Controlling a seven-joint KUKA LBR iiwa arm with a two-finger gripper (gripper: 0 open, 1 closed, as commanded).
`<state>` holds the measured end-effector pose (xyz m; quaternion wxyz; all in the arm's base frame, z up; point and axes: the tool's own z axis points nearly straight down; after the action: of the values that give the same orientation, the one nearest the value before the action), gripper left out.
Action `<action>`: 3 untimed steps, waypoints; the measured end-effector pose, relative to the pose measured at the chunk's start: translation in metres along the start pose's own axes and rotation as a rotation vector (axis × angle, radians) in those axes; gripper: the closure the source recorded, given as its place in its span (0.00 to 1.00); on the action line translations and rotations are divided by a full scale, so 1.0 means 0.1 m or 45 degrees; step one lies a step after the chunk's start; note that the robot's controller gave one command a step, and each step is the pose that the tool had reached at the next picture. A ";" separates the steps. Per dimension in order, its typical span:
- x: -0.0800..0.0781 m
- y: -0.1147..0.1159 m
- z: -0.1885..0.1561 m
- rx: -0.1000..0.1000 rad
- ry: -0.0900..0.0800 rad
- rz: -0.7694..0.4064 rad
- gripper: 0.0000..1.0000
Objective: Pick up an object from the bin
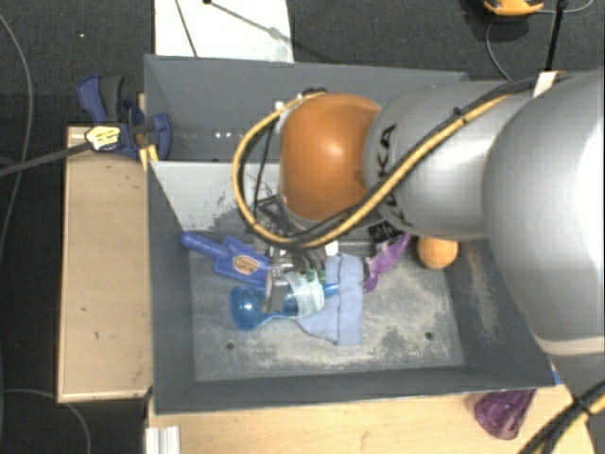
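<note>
The grey arm [529, 206] with its orange wrist cover [326, 154] looms nearest, reaching down into the bin [406, 334]. At the left of the heap lies a blue handled tool [216, 248], its long axis running left to right. Below it is a round blue bulb [246, 308]. The gripper [281, 287] stands just right of the bulb and above it, close against a clear bottle [308, 297]. I cannot tell whether the gripper is released or clenched. Further right are a lavender cloth [346, 308], a purple piece [384, 258] and an orange ball [437, 252]. The nearest candidates likely lie directly beneath the gripper, so a straight descent should do.
</note>
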<state>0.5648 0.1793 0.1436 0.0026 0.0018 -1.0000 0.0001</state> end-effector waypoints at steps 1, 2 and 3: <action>-0.02 -0.01 -0.05 -0.002 -0.010 0.006 0.00; 0.22 -0.53 0.59 -0.003 -0.009 0.022 0.00; 0.16 -0.79 0.75 -0.002 -0.011 -0.171 0.00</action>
<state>0.5489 0.1000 0.0687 -0.0015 0.0689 -0.9976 -0.0011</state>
